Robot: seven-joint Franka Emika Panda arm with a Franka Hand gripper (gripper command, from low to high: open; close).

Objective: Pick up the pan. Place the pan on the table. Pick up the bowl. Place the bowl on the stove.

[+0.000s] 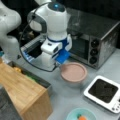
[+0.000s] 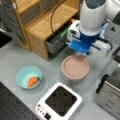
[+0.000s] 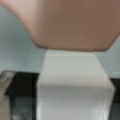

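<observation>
The dusty-pink pan (image 1: 73, 72) (image 2: 75, 67) is held above the grey table (image 1: 110, 67) (image 2: 15, 57), between the toaster oven and the stove, seen in both front views. My gripper (image 1: 62, 59) (image 2: 78, 49) is at the pan's rim, and its white finger fills the wrist view under the pan (image 3: 70, 22). The gripper is closed on the rim. The teal bowl (image 1: 81, 115) (image 2: 28, 77) holds an orange item. The white stove (image 1: 103, 93) (image 2: 60, 102) has nothing on its black top.
A steel toaster oven (image 1: 95, 42) (image 2: 110, 95) stands right behind the pan. A light wooden counter (image 1: 25, 95) (image 2: 47, 22) borders the table, with a dark tray (image 2: 56, 43) of items beside it. The arm's cable loops near the counter.
</observation>
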